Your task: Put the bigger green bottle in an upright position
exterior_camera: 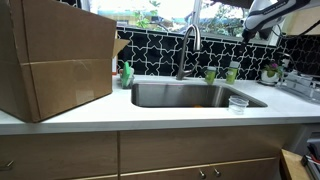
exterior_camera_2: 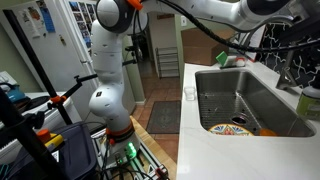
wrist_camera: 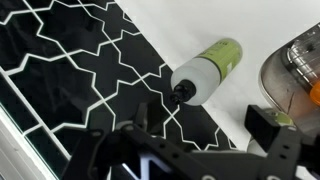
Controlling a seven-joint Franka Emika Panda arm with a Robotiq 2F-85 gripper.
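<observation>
The bigger green bottle (wrist_camera: 208, 68) stands upright on the white counter in the wrist view. Its black cap points up. In an exterior view two green containers stand behind the sink, one (exterior_camera: 232, 73) to the right of the other (exterior_camera: 210, 75); I cannot tell there which is the bottle. My gripper (wrist_camera: 203, 115) is open and empty, with the bottle just beyond the gap between its fingers and not touching them. The arm (exterior_camera: 272, 14) reaches in from the upper right.
A steel sink (exterior_camera: 190, 95) with a faucet (exterior_camera: 188, 50) fills the counter's middle. A large cardboard box (exterior_camera: 55, 60) stands at the left with a green soap bottle (exterior_camera: 127, 73) beside it. A clear cup (exterior_camera: 238, 103) sits at the sink's corner. A round orange-rimmed object (wrist_camera: 300, 70) lies in the sink.
</observation>
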